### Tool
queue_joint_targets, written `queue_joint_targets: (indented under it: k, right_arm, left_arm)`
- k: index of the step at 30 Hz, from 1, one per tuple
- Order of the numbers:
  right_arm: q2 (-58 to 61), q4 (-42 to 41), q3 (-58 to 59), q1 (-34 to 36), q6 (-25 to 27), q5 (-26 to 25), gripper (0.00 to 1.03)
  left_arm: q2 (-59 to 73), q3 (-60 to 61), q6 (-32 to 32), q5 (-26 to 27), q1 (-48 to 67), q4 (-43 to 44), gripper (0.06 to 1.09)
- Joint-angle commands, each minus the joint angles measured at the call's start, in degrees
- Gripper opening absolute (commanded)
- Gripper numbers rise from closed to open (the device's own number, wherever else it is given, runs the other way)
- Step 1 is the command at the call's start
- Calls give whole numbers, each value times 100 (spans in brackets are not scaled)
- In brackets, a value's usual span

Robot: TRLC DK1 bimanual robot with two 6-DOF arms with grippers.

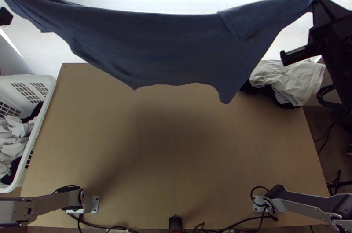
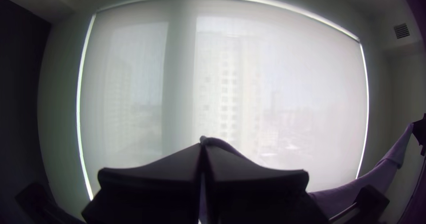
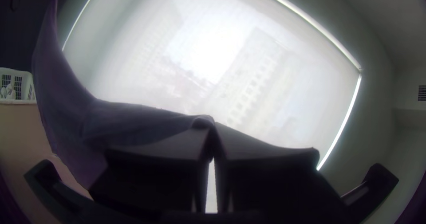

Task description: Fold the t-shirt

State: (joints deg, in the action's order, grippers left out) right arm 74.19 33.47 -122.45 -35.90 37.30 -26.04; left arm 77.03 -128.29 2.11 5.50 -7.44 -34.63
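Top view: a dark blue t-shirt (image 1: pixel 154 44) hangs open across the upper part of the frame, stretched between my two grippers, its top edge sagging a little in the middle. Two lower points of the cloth droop over the worktop (image 1: pixel 176 154), and a second layer lies against it toward the upper right. My right gripper (image 1: pixel 316 1), at the upper right, clamps one upper corner; part of my left gripper (image 1: pixel 5 16) shows at the upper left edge. A white basket (image 1: pixel 47 101) of clothes stands at the left, light and dark garments (image 1: pixel 288 79) lie heaped at the upper right, and a soft shadow falls across the worktop.

Left wrist view: my left gripper (image 2: pixel 203 145) has its fingers pressed together, a piece of the t-shirt pinched at the tips. The cloth runs across to the right gripper farther off, before a window blind (image 2: pixel 275 82).

Right wrist view: my right gripper (image 3: pixel 214 125) is closed at the tips on bunched t-shirt fabric, with a narrow gap farther down between its fingers. The cloth spreads away from there, the basket beyond it and the bright blind behind.
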Motion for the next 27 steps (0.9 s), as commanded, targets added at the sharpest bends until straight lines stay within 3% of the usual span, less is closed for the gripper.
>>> queue_joint_targets:
  k: [1,10,15,18,24,27]
  right_arm:
    - [-388,-148,-165,-523,427,-287,3]
    - [-968,529,-156,-646,383,-410,3]
    - [-1197,1135,29,-629,-21,-410,2]
    - [-1416,1082,820,-629,-223,-402,3]
    - [-1689,493,2911,-576,-522,-261,2]
    - [-1706,-175,3869,-84,-539,425,2]
  left_arm:
    - [-786,14,-70,-5,-310,211,9]
    - [-1586,146,-272,109,-293,18,9]
    - [-1683,410,-395,496,-179,-659,9]
    - [-1648,1060,-378,760,-100,-808,9]
    - [-1200,2458,-299,725,410,-474,9]
    - [-786,2985,-272,663,604,-88,9]
